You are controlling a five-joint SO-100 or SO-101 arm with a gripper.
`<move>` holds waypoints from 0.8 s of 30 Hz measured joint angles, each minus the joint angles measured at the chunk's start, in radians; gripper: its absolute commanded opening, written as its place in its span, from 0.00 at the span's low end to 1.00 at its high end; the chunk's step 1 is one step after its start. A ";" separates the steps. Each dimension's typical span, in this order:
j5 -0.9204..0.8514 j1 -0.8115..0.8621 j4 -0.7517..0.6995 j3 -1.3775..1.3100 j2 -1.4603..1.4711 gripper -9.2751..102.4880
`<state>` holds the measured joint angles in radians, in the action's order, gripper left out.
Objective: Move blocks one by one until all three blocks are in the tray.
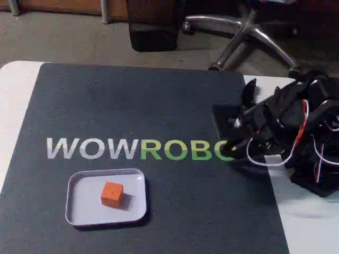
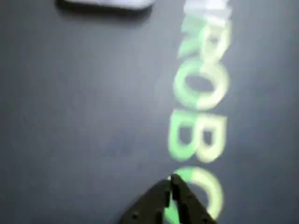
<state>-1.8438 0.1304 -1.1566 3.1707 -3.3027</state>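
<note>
A small orange block (image 1: 112,194) sits inside the shallow white tray (image 1: 79,182) at the lower left of the dark mat in the fixed view. The black, red-wired arm is folded at the right side of the mat, and its gripper (image 1: 229,150) reaches to the last green letter of the printed logo, far from the tray. The wrist view is blurred: the gripper (image 2: 172,181) enters from the bottom edge, its two fingertips together with nothing between them, just above the mat. A sliver of the tray (image 2: 107,3) shows at the top edge.
The dark mat (image 1: 159,106) with the WOWROBO logo (image 1: 137,149) covers most of the white table (image 1: 16,90). A chair base (image 1: 249,32) stands on the floor beyond the table's far edge. Open mat lies between gripper and tray.
</note>
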 measured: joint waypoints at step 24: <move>0.066 0.074 -0.126 0.003 -0.005 0.02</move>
<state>-1.7779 0.2040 -1.2824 3.1738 -3.3073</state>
